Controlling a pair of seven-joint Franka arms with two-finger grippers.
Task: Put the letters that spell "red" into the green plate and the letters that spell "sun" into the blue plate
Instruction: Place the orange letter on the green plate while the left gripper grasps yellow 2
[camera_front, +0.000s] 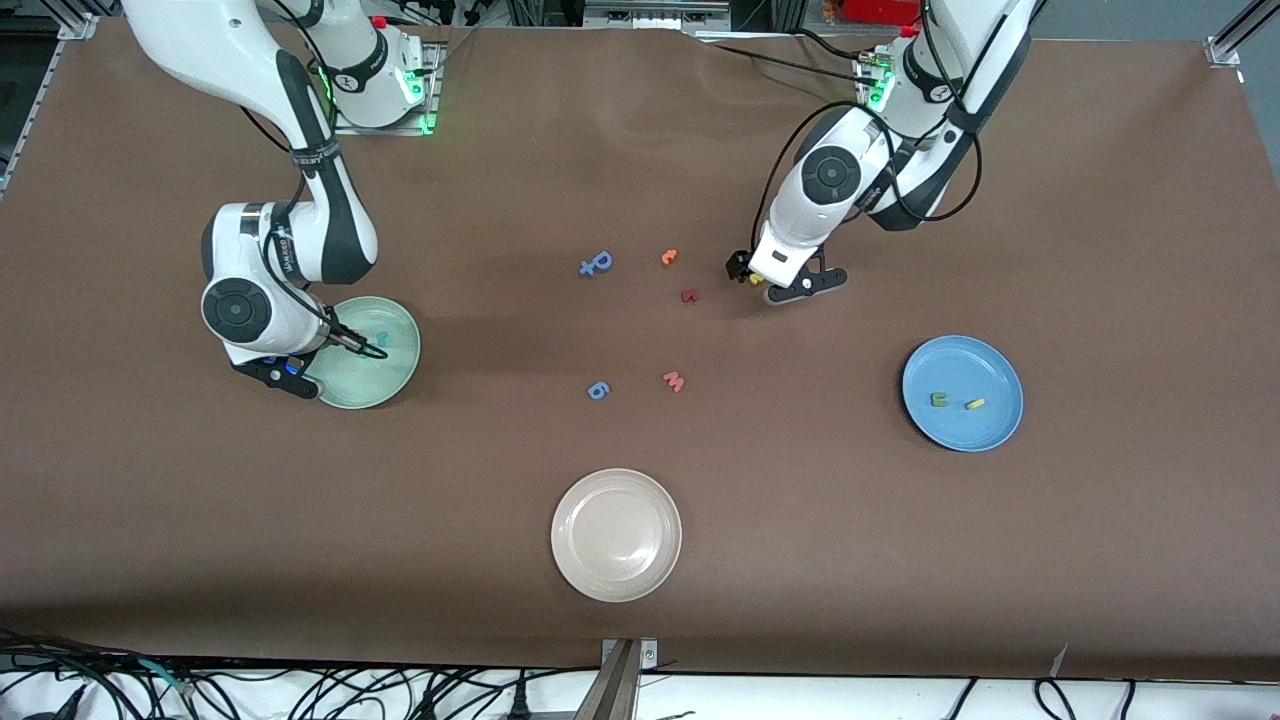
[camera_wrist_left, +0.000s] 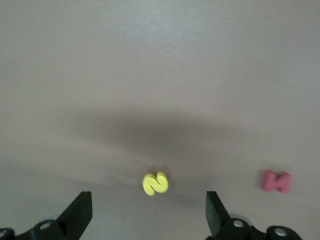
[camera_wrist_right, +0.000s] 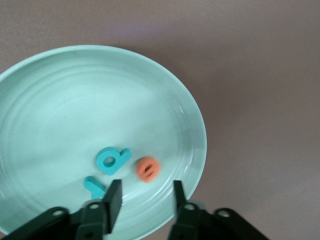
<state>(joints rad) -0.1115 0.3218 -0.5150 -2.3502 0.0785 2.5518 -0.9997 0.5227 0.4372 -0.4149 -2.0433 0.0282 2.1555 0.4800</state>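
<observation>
The green plate (camera_wrist_right: 60, 90) holds the letters of "red": a teal "d" (camera_wrist_right: 113, 160), a teal "r" (camera_wrist_right: 94, 186) and an orange "e" (camera_wrist_right: 148, 168). My right gripper (camera_wrist_right: 145, 200) hangs just above that plate's rim, open, with nothing between its fingers. The blue plate (camera_front: 985, 365) carries a green "u" (camera_front: 939, 399) and a small yellow bar (camera_front: 974, 404). The yellow "s" (camera_wrist_left: 155, 183) lies on the table mat. My left gripper (camera_wrist_left: 148, 212) hovers over it, open wide, fingers apart on either side and not touching it.
An off-white plate (camera_front: 616, 535) sits nearest the front camera. Loose letters lie mid-table: a blue "p" (camera_front: 597, 263), an orange "c" (camera_front: 669, 257), a dark red piece (camera_front: 688, 296), a pink "m" (camera_front: 674, 381) and a blue "6" (camera_front: 598, 390).
</observation>
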